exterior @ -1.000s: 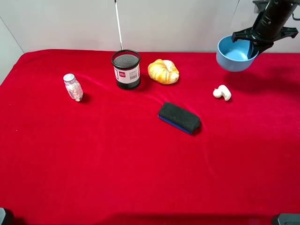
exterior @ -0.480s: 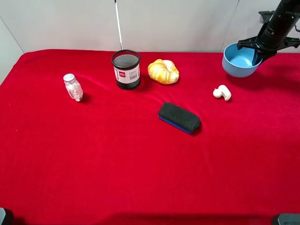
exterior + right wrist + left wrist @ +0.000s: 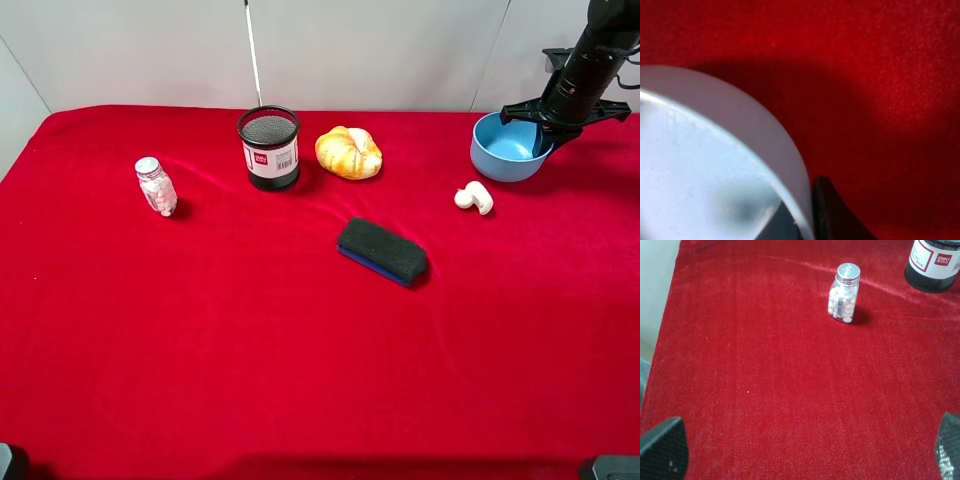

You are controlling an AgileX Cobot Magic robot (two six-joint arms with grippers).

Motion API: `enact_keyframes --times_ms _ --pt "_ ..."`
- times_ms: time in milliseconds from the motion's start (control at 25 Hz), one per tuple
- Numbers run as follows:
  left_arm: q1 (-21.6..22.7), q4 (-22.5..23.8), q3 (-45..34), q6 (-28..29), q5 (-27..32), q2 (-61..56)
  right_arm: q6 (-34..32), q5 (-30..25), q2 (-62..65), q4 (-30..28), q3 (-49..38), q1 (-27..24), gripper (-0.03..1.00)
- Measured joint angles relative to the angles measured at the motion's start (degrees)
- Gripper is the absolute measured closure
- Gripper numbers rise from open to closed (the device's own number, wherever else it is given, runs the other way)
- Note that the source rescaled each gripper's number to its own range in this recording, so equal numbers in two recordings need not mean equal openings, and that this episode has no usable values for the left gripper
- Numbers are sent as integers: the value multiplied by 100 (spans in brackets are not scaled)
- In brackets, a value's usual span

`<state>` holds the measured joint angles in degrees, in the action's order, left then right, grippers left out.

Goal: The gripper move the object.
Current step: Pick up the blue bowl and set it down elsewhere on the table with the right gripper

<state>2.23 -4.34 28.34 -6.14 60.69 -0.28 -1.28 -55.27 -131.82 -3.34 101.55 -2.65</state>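
Note:
The light-blue bowl [image 3: 505, 150] sits low on the red cloth [image 3: 300, 340] at the far right, near the back edge. My right gripper [image 3: 546, 127] is shut on the bowl's right rim, with its black arm rising behind it. In the right wrist view the bowl [image 3: 705, 150] fills the lower left of the frame and one dark finger [image 3: 832, 215] lies against its outer wall. My left gripper [image 3: 805, 452] is open and empty above the cloth at the front left; only its two fingertips show.
A black mesh cup [image 3: 269, 147] and a bread roll [image 3: 348, 152] stand at the back middle. A white curved piece [image 3: 474, 197] lies just in front of the bowl. A black eraser [image 3: 382, 250] lies mid-table. A pill bottle [image 3: 156, 186] stands at left.
My right gripper has carried the bowl right and down, from tilted in the air to level and low on the cloth. Nothing else moved.

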Motion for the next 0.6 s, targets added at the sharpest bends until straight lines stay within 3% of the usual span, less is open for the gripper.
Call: enact_keyframes --times_ms 200,320,440,600 --pt "0 0 0 0 0 0 0 -11 0 0 0 0 96" --pt "0 0 0 0 0 0 -13 -11 0 0 0 0 89" --pt "0 0 0 0 0 0 -18 -11 0 0 0 0 68" --pt "0 0 0 0 0 0 -50 -11 0 0 0 0 32"
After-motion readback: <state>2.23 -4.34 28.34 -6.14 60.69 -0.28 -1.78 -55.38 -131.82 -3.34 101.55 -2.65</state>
